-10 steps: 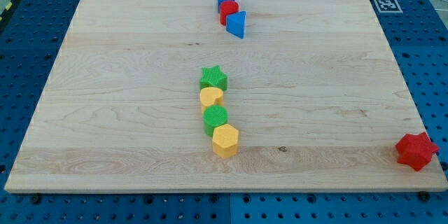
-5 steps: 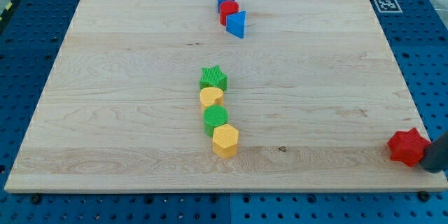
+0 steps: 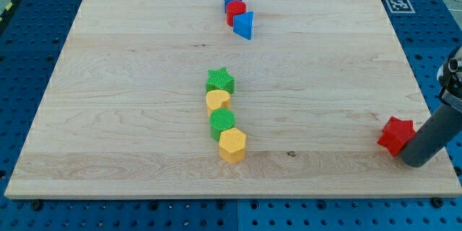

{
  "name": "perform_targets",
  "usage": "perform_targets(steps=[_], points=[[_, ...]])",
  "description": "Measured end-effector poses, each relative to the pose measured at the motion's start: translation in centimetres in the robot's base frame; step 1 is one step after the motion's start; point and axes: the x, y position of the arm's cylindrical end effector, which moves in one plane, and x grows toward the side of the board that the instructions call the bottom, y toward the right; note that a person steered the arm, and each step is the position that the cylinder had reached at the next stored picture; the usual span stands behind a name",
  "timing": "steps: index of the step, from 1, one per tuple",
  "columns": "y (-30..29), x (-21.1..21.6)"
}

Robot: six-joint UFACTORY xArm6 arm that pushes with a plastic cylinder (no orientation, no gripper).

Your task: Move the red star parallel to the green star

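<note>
The dark rod hides the right edge of the red star-shaped block [image 3: 395,136], and the arm above is cut off by the view's right side. My tip [image 3: 417,162] rests on the pale wooden surface [image 3: 130,79], touching the red star from its right and slightly below — a plain rod with no fingers, so it grips nothing. The star sits near the surface's lower right corner, well apart from the green star-shaped block [image 3: 220,81], which heads a central column of 4 — yellow heart-like block [image 3: 217,100], green round block [image 3: 222,122], yellow hexagonal block [image 3: 232,145].
</note>
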Motion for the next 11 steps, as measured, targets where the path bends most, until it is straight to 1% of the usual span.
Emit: perform_targets(steps=[1, 4, 7, 11], points=[[0.0, -0.1], [-0.2, -2.2], [-1.4, -2.4], [-1.0, -3.7]])
